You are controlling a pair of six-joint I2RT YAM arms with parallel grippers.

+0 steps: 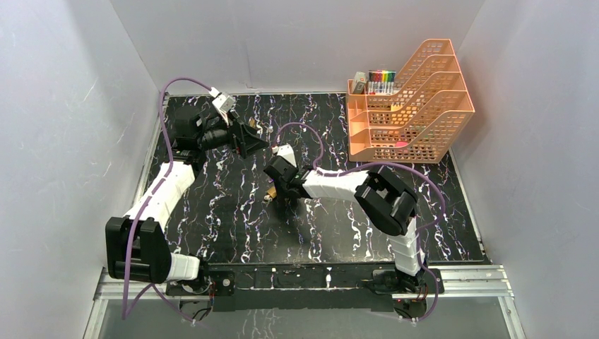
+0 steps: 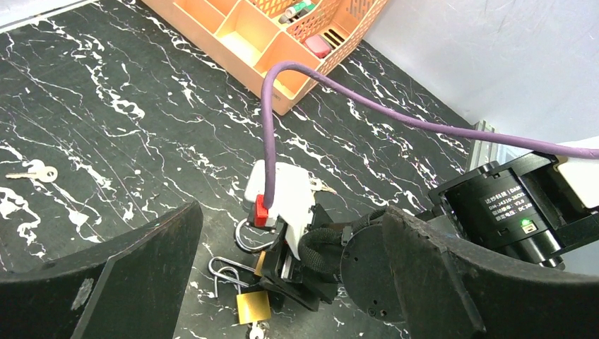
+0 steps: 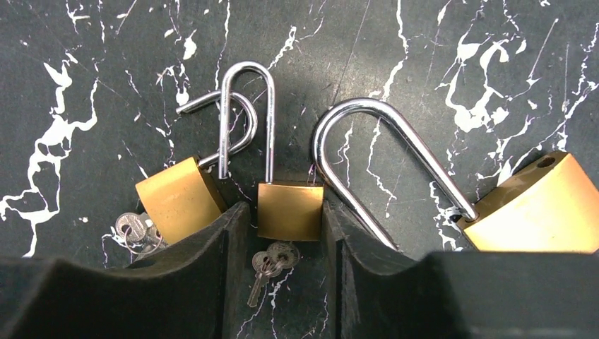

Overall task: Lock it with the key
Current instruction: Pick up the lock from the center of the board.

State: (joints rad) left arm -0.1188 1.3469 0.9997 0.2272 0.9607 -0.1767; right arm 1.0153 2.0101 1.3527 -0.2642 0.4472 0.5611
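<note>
Three brass padlocks lie together on the black marble mat [image 3: 92, 70]. My right gripper [image 3: 286, 212] is down on the mat, its fingers [image 3: 212, 261] pressed to both sides of the middle small padlock [image 3: 289, 210]. A key bunch [image 3: 272, 263] hangs from that padlock's base, between the fingers. A second small padlock [image 3: 180, 199], with keys [image 3: 134, 232], lies just to the left with its shackle crossing the first. A large padlock [image 3: 537, 208] with an open shackle [image 3: 367, 141] lies to the right. My left gripper [image 1: 251, 141] hovers open behind them, and its wrist view looks down on the right gripper [image 2: 282, 282].
An orange desk organizer [image 1: 410, 106] with markers stands at the back right. A loose key [image 2: 35, 171] lies on the mat far from the padlocks. A purple cable [image 2: 395, 120] loops over the right arm. White walls close in the mat on three sides.
</note>
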